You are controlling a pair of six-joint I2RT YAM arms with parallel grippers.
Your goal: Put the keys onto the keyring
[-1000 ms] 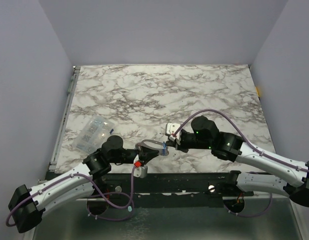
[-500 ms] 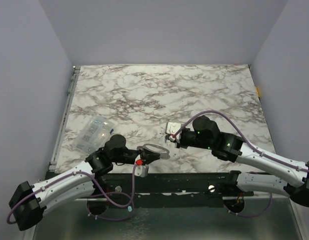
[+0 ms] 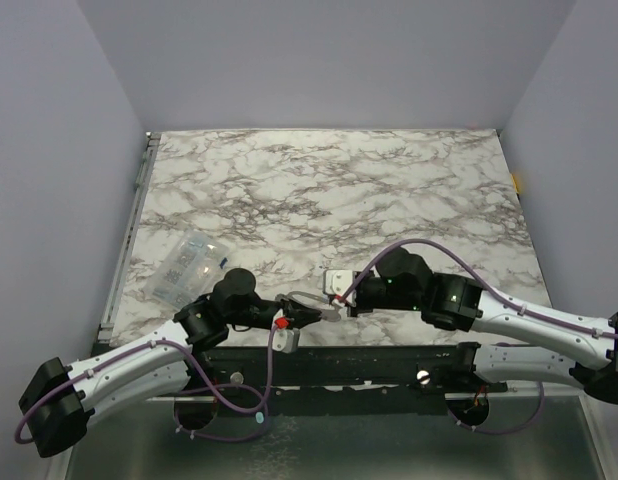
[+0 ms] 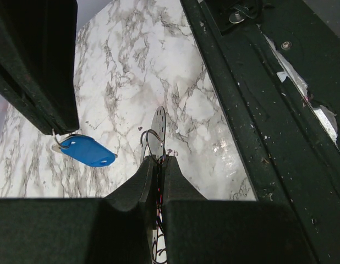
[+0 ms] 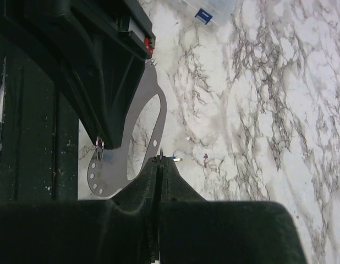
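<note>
**A:** What takes the most space in the overhead view?

**B:** The marbled surface. It fills the middle of the frame. The two arms come in from the lower corners and meet at the lower centre, close to the near edge.

**A:** And the left gripper?

**B:** Its jaws are pressed together on the keyring. In the left wrist view the keyring is seen edge-on, as a thin strip standing out of the fingertips. In the right wrist view it is a flat grey loop with a wide opening and a row of small holes, left of centre.

**A:** The right gripper?

**B:** It is fully closed. The blue key sits at its tip, at the middle left of the left wrist view, above the surface. It seems to be pinched by its metal end. It is near the keyring but apart from it.

**A:** Anything else?

**B:** A clear packet lies flat at the left of the overhead view, well apart from both grippers.
</note>
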